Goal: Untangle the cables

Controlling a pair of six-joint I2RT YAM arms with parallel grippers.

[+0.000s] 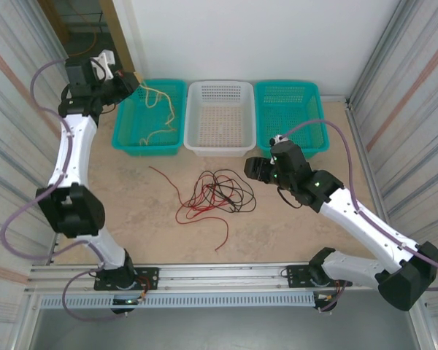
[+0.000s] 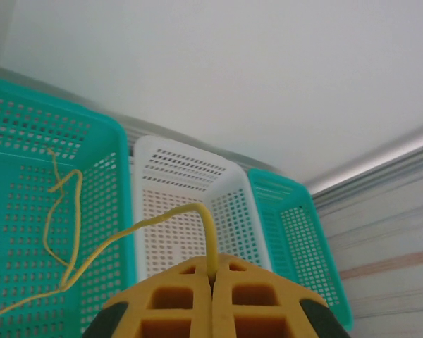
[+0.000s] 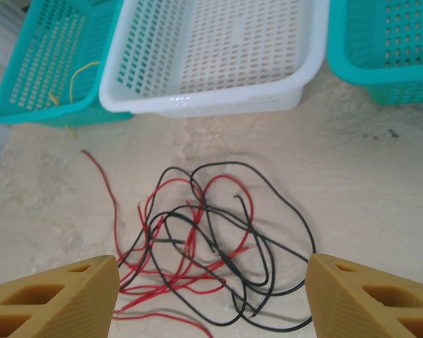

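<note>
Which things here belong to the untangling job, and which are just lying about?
Job: yellow cable, pinched in left hand; red cable and black cable, tangled beside open right hand; left teal basket, yellow cable trailing inside.
Lying about: white basket; right teal basket.

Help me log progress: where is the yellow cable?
Seen from the left wrist, the yellow cable runs from the shut left gripper into the left teal basket.

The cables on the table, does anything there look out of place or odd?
Yes. The red and black cables lie tangled in one heap on the table, before the white basket. The yellow cable is apart, hanging from the shut left gripper into the left teal basket.
</note>
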